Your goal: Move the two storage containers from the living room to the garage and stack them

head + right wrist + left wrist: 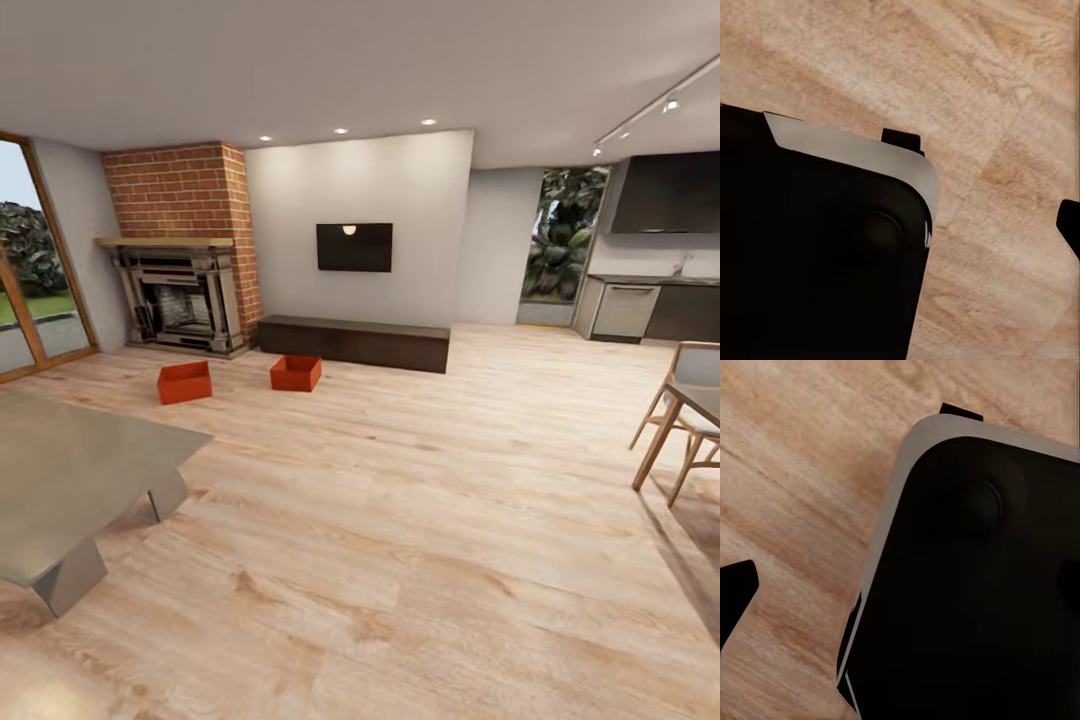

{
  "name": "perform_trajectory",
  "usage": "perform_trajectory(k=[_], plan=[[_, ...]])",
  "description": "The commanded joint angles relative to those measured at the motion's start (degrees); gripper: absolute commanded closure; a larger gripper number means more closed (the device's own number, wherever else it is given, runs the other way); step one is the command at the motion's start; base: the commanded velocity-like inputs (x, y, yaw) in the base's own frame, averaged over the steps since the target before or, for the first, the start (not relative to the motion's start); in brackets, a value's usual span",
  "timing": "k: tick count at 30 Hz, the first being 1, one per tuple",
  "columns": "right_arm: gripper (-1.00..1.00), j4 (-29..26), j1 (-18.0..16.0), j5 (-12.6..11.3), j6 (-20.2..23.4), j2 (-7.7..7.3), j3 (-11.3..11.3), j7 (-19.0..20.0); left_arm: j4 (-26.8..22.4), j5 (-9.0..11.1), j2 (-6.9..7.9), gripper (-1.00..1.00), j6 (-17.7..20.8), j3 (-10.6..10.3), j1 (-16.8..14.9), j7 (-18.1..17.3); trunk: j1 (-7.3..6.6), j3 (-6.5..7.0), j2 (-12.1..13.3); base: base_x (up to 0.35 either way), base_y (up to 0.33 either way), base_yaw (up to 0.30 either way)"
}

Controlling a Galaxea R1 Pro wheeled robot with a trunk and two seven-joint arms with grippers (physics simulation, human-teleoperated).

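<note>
I am in the living room, on light wood planks. The two storage containers, orange-red open-top bins, sit on the floor across the room, one (184,382) to the left of the other (296,372), about a bin's width apart. Both lie in front of the long low dark cabinet (355,342) and the brick fireplace (185,290). A single dark fingertip (735,594) of my left gripper shows at the picture's edge over the planks. A single fingertip (1069,225) of the right gripper shows likewise. Nothing is held in either. The garage is out of view.
A grey metal table (70,470) stands close at the left. A wooden chair and table corner (685,420) are at the right. A wide stretch of plank floor runs to the bins. My own black base (975,585) (817,255) lies under both wrists.
</note>
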Motion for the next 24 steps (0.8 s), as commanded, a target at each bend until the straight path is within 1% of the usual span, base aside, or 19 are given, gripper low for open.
perform_trajectory(k=[1, 7, 15, 24], plan=[[-1.00, 0.18, -0.07, -0.21, -0.32, 0.02, 0.25, 0.04, 0.01, 0.18, -0.01, -1.00, -0.15, 0.15, -0.02, 0.07, 0.03, -0.06, -0.03, 0.323, 0.000, 0.000], [-1.00, 0.20, -0.04, -0.37, -0.43, -0.14, 0.17, 0.09, 0.01, 0.18, 0.00, -1.00, -0.19, 0.15, -0.02, 0.07, 0.03, -0.06, -0.03, 0.323, 0.000, 0.000], [-1.00, 0.20, -0.06, -0.38, -0.36, 0.10, 0.19, 0.13, 0.01, 0.13, 0.00, -1.00, -0.23, 0.21, -0.02, 0.07, 0.03, -0.06, -0.03, 0.323, 0.000, 0.000], [-1.00, 0.20, -0.07, 0.14, -0.36, 0.13, 0.22, 0.09, -0.07, 0.09, -0.01, -1.00, -0.24, 0.24, -0.02, 0.07, 0.03, -0.06, -0.03, 0.323, 0.000, 0.000]])
